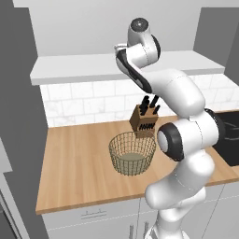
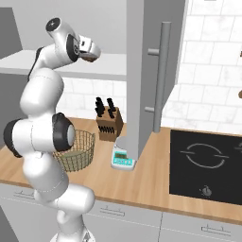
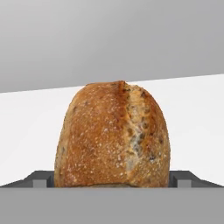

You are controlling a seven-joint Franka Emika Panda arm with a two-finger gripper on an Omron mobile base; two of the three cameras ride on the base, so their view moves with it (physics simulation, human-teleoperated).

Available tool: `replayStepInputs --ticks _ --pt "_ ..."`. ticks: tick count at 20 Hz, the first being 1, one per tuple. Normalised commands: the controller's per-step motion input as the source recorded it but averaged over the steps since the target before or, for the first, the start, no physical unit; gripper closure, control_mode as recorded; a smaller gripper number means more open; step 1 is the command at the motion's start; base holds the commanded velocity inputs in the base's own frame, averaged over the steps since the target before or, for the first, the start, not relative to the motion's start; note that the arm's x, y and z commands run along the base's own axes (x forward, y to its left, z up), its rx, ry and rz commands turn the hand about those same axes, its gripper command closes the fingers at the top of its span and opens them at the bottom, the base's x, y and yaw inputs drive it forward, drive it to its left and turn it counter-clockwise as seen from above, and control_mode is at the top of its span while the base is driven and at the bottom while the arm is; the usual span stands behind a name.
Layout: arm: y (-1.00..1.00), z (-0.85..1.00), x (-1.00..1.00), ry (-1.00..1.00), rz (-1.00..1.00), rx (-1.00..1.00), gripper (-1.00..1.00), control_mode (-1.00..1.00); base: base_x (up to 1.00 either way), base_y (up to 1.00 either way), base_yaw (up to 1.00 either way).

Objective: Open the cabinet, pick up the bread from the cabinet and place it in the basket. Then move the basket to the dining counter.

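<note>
White shelf of the cabinet (image 2: pixel 142 71) carries the bread (image 3: pixel 113 135) at frame centre, upright, directly ahead between the gripper (image 3: pixel 113 178) tips; grip unconfirmed, cannot tell.

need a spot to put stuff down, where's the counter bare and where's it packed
Bare wood lies left of the basket toward the grey wall, and along the counter front edge. Another patch sits between the scale and the cooktop. It is crowded around the basket, knife block, scale and open cabinet door.
</note>
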Motion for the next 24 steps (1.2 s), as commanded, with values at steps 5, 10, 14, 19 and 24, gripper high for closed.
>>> replayStepInputs --ticks 5,10,14,19,24 --pt "0.50 -0.01 -0.73 -0.02 0.00 0.00 1.00 -1.00 0.00 0.00 0.00" --pt "0.33 0.00 -1.00 -0.10 0.00 0.00 1.00 -1.00 0.00 0.00 0.00" --pt "0.13 0.00 -1.00 -0.10 0.00 0.00 1.00 -1.00 0.00 0.00 0.00" --pt "0.15 0.00 -1.00 0.00 0.00 0.00 1.00 -1.00 0.00 0.00 0.00" --pt "0.21 -0.02 -1.00 0.02 0.00 0.00 1.00 -1.00 0.00 0.00 0.00"
